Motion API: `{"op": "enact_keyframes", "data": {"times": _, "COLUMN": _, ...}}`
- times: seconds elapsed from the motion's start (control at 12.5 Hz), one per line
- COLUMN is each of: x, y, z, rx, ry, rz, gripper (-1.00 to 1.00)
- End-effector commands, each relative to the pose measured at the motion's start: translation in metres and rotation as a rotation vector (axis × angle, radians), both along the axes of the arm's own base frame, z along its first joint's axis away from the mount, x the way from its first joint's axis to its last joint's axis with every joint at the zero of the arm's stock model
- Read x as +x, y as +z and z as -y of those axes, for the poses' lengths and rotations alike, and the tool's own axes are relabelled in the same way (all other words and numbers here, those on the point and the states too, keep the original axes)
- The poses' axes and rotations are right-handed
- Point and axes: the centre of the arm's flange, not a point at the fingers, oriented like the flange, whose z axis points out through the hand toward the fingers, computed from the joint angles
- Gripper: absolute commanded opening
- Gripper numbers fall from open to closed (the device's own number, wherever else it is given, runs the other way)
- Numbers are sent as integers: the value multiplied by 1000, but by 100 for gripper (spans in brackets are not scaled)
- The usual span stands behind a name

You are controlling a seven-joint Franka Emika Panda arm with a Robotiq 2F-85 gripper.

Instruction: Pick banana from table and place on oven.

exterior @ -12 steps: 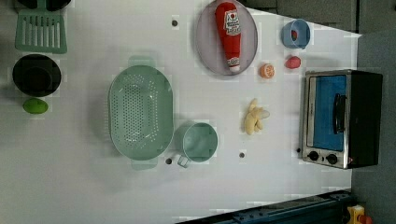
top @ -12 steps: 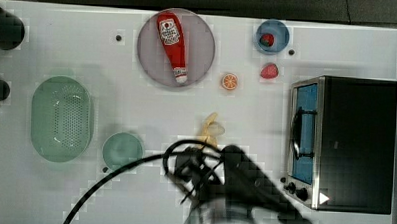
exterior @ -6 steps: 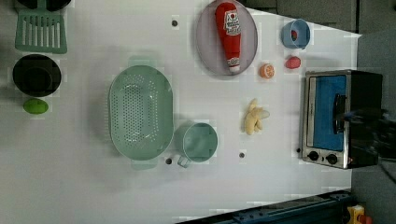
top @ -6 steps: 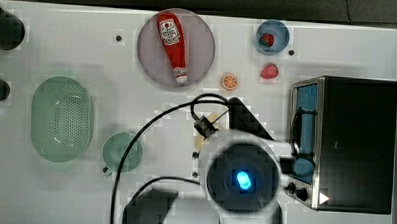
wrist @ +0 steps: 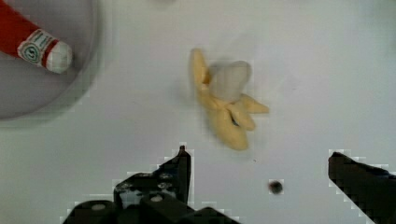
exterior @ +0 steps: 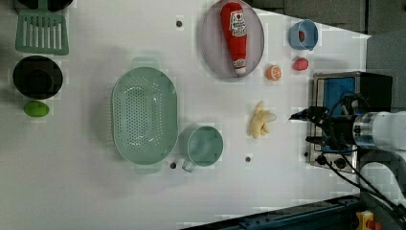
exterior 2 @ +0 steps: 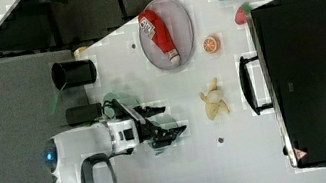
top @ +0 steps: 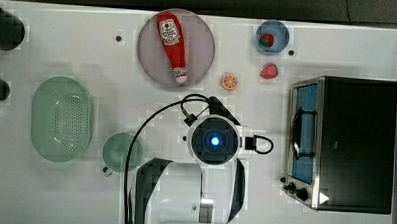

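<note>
Hovering wide open, the gripper [wrist: 256, 170] hangs above the half-peeled banana [wrist: 225, 105] lying on the white bench [wrist: 140, 130].

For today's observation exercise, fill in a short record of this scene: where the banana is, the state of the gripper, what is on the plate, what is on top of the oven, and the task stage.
banana: peeled-looking banana lying on the white table, apart from the oven
gripper: gripper open, empty, above the table, not touching the banana
plate: grey plate holds a red ketchup bottle
oven: oven with a black top, nothing on it
task stage: banana not yet picked
</note>
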Motion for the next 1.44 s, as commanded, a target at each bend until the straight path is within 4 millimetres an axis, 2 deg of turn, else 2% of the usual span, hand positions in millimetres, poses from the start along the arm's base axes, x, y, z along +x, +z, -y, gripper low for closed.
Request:
{"op": "enact_keyframes", "data": {"times": 0.08, "x": 18, "y": -29, "z": 8, "rx": -12, "ry": -51, "rz": 14, "gripper": 100}}
{"op": "enact_keyframes", "data": {"times": 0.32, "x": 20, "y": -80, "z": 9, "rx": -12, "ry": -50, "rz": -18, "gripper": 100}}
{"op": "enact_keyframes", "data": {"times": 0.56, "x": 18, "y": -123, "z": 8, "rx": -11, "ry": -48, "rz": -33, "gripper": 100}}
{"op": "enact_keyframes", "data": {"times": 0.8, "x": 15, "y": -153, "z": 7, "rx": -10, "ry": -46, "rz": -42, "gripper": 100}}
{"op": "enact_keyframes", "data": {"times": 1.04, "x": 13, "y": -170, "z": 6, "rx": -10, "ry": -44, "rz": -44, "gripper": 100}}
{"op": "enact_keyframes", "data": {"times": 1.2, "x": 12, "y": -174, "z": 5, "rx": -9, "ry": -42, "rz": -47, "gripper": 42}}
{"op": "enact_keyframes", "data": {"times": 1.44, "x": 15, "y": -172, "z": 4, "rx": -8, "ry": -40, "rz": -24, "gripper": -28}}
